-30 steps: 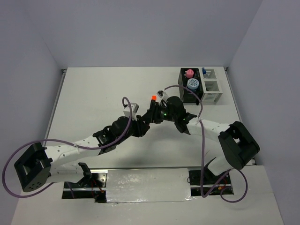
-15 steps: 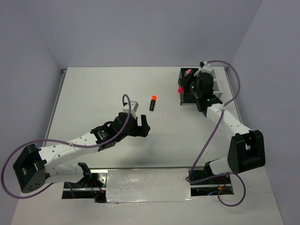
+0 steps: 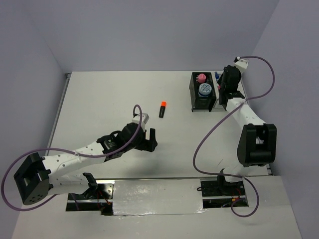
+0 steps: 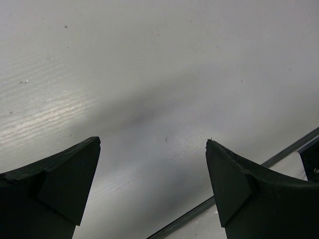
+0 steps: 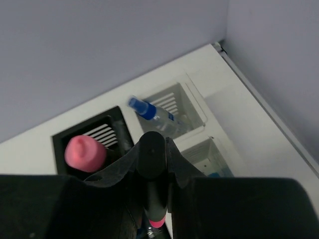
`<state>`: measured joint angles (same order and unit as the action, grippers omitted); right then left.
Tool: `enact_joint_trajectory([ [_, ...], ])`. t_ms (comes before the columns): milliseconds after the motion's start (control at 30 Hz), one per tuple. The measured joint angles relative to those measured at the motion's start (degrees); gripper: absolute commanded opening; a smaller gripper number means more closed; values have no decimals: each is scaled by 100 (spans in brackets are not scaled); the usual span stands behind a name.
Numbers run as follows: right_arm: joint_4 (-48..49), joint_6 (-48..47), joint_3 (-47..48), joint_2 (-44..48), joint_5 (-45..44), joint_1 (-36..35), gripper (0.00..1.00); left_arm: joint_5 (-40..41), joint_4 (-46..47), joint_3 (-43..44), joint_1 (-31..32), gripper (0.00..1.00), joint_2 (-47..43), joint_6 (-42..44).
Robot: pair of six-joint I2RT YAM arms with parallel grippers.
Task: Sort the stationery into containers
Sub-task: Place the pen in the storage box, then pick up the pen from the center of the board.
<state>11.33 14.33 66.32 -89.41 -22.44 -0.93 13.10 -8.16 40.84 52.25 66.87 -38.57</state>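
My right gripper point(image 5: 152, 144) is shut on a black marker point(image 5: 152, 169) with a pink end, held over the containers. It hangs above the seam between the black box point(image 5: 107, 130) and the white box point(image 5: 197, 107). The black box point(image 3: 194, 94) holds a pink-capped tube point(image 3: 201, 78) and a round tub with a blue-and-white lid. A clear blue-capped bottle point(image 5: 149, 110) leans in a white compartment. A black marker with an orange end point(image 3: 162, 109) lies on the table. My left gripper point(image 3: 149, 137) is open over bare table, below and left of that marker.
The containers stand in the far right corner, close to the back wall and the table's right edge point(image 5: 259, 94). In the left wrist view only the white table top and its dark edge strip point(image 4: 239, 184) show between my fingers point(image 4: 84, 159).
My right arm has swung from the table's middle to above the containers with the pink-ended marker. My left gripper has opened, left the orange-ended marker lying, and drawn back towards me.
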Motion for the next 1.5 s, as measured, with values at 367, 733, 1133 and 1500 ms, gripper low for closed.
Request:
enact_joint_trajectory([
  [367, 195, -118, -2, -649, -37, 341, 22, 4, -4, 2, -2, 99, 186, 234],
  [733, 273, -175, 0, -769, 127, 542, 79, -20, -9, 243, -170, 99, 745, 234],
  [1133, -955, 1143, -664, 1698, 876, 13, 79, -308, -105, 3644, -1093, 97, 3998, 975],
  [1500, -1893, 1167, -1287, 3012, 1755, -1331, 79, 273, -951, 5716, -1445, 77, 6142, 1314],
])
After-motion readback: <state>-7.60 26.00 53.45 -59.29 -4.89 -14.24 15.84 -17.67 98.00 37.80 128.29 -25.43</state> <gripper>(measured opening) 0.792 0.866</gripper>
